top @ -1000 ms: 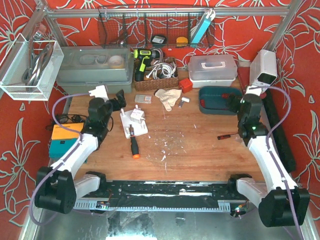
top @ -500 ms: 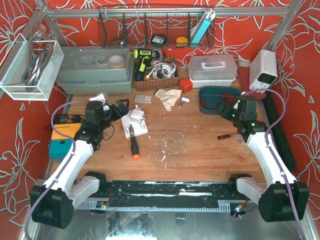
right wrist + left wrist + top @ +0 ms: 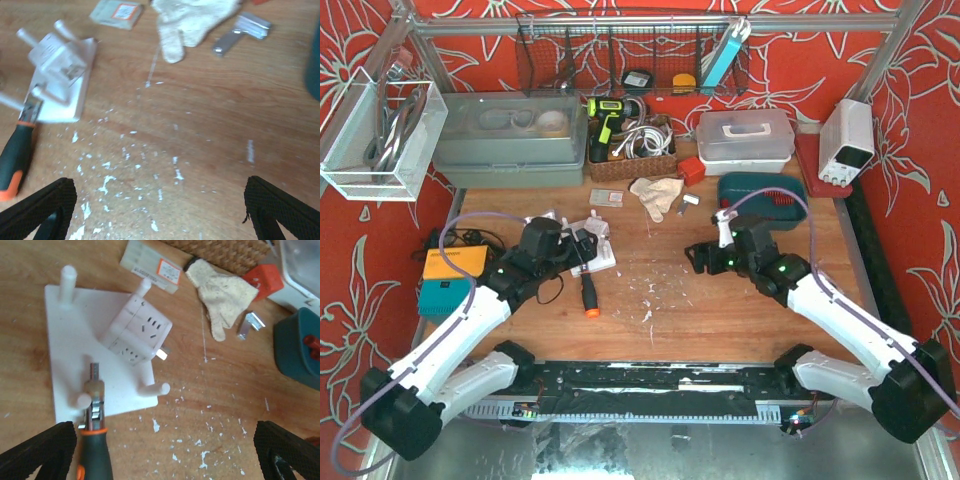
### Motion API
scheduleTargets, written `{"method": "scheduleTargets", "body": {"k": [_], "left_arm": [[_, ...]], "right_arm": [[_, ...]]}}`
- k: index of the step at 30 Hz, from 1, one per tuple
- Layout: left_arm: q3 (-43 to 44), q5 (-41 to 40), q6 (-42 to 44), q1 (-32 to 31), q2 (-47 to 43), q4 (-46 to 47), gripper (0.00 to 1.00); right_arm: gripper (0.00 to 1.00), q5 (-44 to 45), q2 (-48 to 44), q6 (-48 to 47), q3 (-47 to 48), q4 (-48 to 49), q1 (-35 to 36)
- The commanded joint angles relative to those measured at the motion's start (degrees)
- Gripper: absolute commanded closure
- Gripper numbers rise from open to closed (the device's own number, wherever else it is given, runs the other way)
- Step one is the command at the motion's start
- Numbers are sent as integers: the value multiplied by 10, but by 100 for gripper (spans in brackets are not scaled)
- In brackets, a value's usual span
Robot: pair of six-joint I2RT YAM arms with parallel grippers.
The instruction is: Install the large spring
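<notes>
A white base plate [image 3: 70, 340] with several upright pegs lies on the wooden table; it also shows in the top view [image 3: 604, 263] and the right wrist view [image 3: 60, 107]. A white plug adapter cube [image 3: 137, 330] sits on it. A screwdriver with a black-and-orange handle [image 3: 95, 455] rests with its tip on the plate's near edge. I see red springs in the teal case. My left gripper [image 3: 165, 460] is open and empty, hovering above the plate [image 3: 582, 245]. My right gripper [image 3: 160, 215] is open and empty above the table's middle [image 3: 705, 255].
A cream glove [image 3: 655, 192], a labelled small box [image 3: 607, 198], a metal clip [image 3: 688, 201] and a red block [image 3: 692, 170] lie behind. A teal case [image 3: 760, 200] stands at the right. An orange box [image 3: 453, 265] is at the left. White flecks dot the wood.
Both arms have swung inward and lowered. The left gripper moved right to the white plate. The right gripper moved from the right edge to the table's middle.
</notes>
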Motion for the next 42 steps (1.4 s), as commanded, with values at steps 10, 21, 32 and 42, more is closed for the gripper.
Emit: {"method": "scheduleTargets", "body": {"k": [10, 21, 32, 42], "left_arm": [[8, -148, -124, -152, 65, -185, 24], [-43, -135, -97, -166, 141, -88, 42], [-65, -124, -87, -166, 185, -33, 44], [-67, -118, -87, -166, 239, -12, 46]], "right_arm": [[4, 59, 4, -64, -96, 155, 126], [4, 129, 2, -61, -116, 171, 127], [4, 128, 10, -61, -114, 172, 126], [4, 135, 6, -62, -116, 170, 127]]}}
